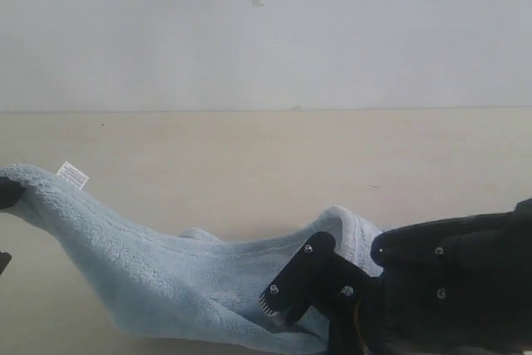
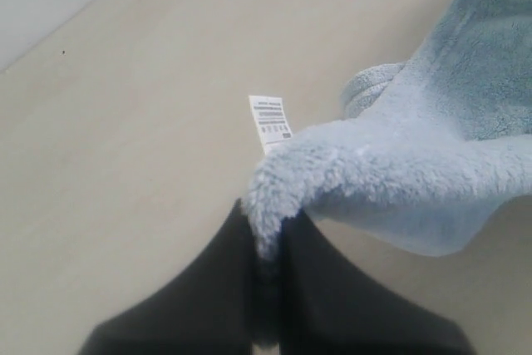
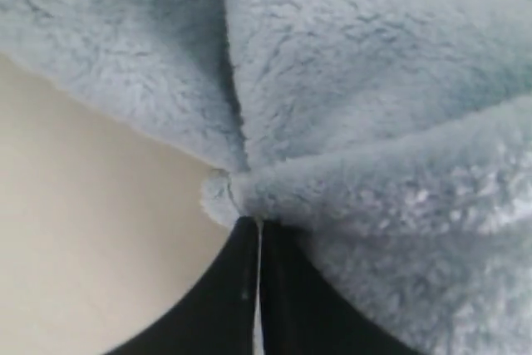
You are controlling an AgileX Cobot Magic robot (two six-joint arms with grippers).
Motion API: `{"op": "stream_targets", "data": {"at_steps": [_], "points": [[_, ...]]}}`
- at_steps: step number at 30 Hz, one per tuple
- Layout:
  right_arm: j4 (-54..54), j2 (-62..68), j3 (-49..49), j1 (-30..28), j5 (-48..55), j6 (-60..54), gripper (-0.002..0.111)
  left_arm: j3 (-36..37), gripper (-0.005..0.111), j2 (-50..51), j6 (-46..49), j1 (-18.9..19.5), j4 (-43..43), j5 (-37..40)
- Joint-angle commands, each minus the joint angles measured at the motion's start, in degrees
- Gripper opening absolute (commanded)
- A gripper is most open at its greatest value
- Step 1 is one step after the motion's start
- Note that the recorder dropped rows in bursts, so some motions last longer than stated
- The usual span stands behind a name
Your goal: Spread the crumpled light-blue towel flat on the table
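Note:
The pale light-blue fluffy towel [image 1: 158,268] stretches across the near part of the beige table [image 1: 266,155], sagging in the middle. Its left corner is lifted, with a white label [image 1: 72,175] beside it. My left gripper [image 1: 7,195] shows only at the picture's left edge. In the left wrist view that gripper [image 2: 268,224] is shut on the towel [image 2: 432,147] corner, next to the label [image 2: 271,122]. My right gripper [image 1: 278,307] is low at the towel's right end. Its own view shows the gripper [image 3: 249,222] shut and empty at a bunched edge of the towel [image 3: 374,122].
A white-grey wall [image 1: 266,31] rises behind the table's far edge. Bare tabletop [image 2: 125,164] lies beyond and to the sides of the towel. The bulky black right arm [image 1: 449,280] fills the lower right corner.

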Motion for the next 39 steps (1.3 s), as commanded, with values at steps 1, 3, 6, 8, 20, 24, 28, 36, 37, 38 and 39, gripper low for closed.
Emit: {"op": "stream_targets", "data": {"at_steps": [1, 3, 6, 8, 20, 24, 28, 36, 37, 38, 39], "points": [[-8.7, -3.8, -0.2, 0.0, 7.8, 4.5, 0.004, 0.3, 0.004, -0.5, -0.7, 0.3, -0.4, -0.8], [-11.6, -5.9, -0.2, 0.0, 12.3, 5.5, 0.007, 0.3, 0.004, -0.5, -0.7, 0.3, -0.4, -0.8], [-15.6, -9.1, -0.2, 0.0, 16.5, 7.2, 0.008, 0.3, 0.004, -0.5, -0.7, 0.3, -0.5, -0.8], [-20.7, -10.9, -0.2, 0.0, 19.2, 10.8, 0.008, 0.3, 0.004, -0.5, -0.7, 0.3, -1.0, -0.8], [7.1, -18.8, 0.0, -7.5, 6.3, -5.8, 0.010, 0.3, 0.004, -0.5, -0.7, 0.3, -1.4, -0.7], [13.9, -21.3, 0.0, -7.5, 2.6, -11.1, 0.038, 0.3, 0.004, -0.5, -0.7, 0.3, -1.4, -0.8], [18.8, -21.4, 0.0, -6.2, 8.9, -25.2, 0.061, 0.3, 0.004, -0.5, -0.7, 0.3, -1.4, -0.9], [9.7, -19.8, 0.0, 3.3, 11.1, -28.1, 0.061, 0.3, 0.004, -0.5, -0.7, 0.3, -1.4, -1.5], [7.5, -18.9, 0.0, 4.8, 11.9, -28.1, 0.061, 0.3, 0.004, -0.5, -0.7, 0.3, -1.4, -1.5], [4.9, -17.9, 0.0, 6.1, 12.8, -28.1, 0.061, 0.3, 0.004, -0.5, -0.7, 0.3, -1.4, -1.4], [2.1, -16.5, 0.0, 7.6, 14.2, -28.0, 0.061, 0.3, 0.004, -0.5, -0.7, 0.3, -1.4, -1.4]]}}
